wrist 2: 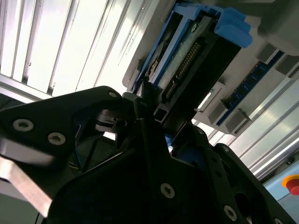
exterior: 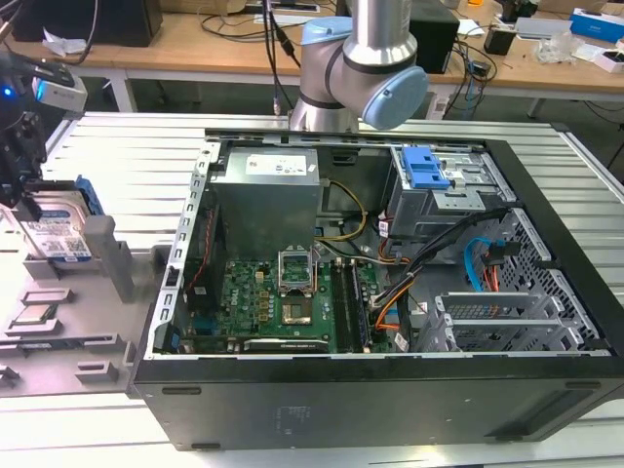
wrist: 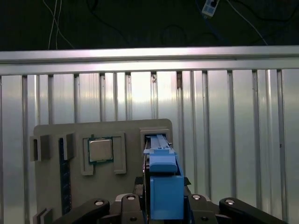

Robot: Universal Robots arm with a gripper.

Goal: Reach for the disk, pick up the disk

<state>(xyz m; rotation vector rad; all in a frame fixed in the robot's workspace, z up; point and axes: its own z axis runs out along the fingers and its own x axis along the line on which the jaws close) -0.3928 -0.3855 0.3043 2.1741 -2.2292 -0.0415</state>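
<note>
The disk [exterior: 60, 232] is a silver hard drive with a white-and-blue label in a blue bracket. It stands on edge in a slot of the grey fixture tray [exterior: 109, 261] at the exterior view's left. My gripper [exterior: 23, 187] sits over its top edge. In the first wrist view the disk's blue bracket [wrist: 164, 186] runs between my two fingers, which press against its sides. In the second wrist view the disk [wrist 2: 187, 51] shows its connector edge beyond a black finger [wrist 2: 145, 109]. The gripper is shut on the disk.
A small square CPU chip [wrist: 100, 150] lies in a recess of the fixture tray [wrist: 126, 130], beside the disk's slot. An open computer case [exterior: 390, 390] fills the middle of the ribbed metal table [exterior: 127, 166]. The arm's base [exterior: 361, 68] stands behind the case.
</note>
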